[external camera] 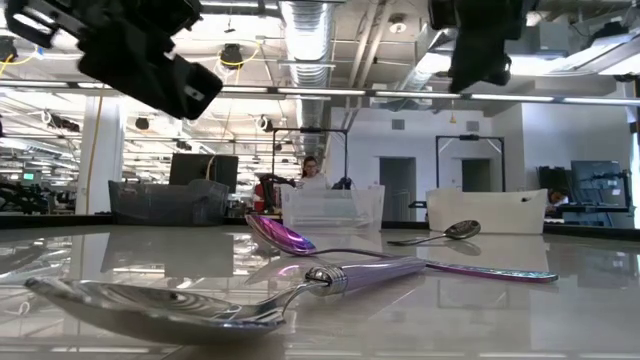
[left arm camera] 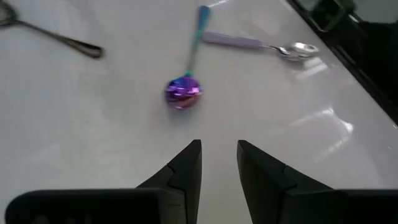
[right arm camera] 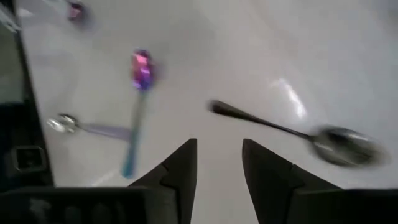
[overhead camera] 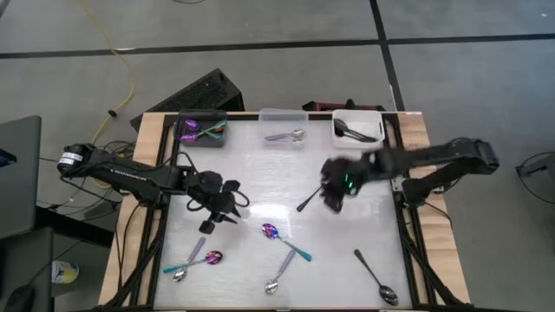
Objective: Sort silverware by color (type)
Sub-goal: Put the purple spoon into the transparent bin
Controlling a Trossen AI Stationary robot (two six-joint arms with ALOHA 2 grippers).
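Observation:
Both grippers hover open over the table and touch nothing. In the left wrist view my left gripper (left arm camera: 219,155) has a purple-blue spoon (left arm camera: 183,93) with a teal handle lying just ahead of it. From above, that gripper (overhead camera: 224,212) is left of the table's centre. My right gripper (overhead camera: 329,196) is right of centre. A dark spoon (overhead camera: 308,201) lies flat under and beside it, and shows ahead of the open fingers (right arm camera: 219,155) as the dark spoon (right arm camera: 292,134). More spoons lie along the near half of the table.
Three bins line the far edge: dark grey (overhead camera: 204,130) with purple spoons, clear (overhead camera: 284,128) with a silver one, white (overhead camera: 357,128) with dark ones. Loose near the front are a purple spoon (overhead camera: 270,230), a silver one (overhead camera: 273,286), a dark one (overhead camera: 377,277) and two crossed ones (overhead camera: 195,263).

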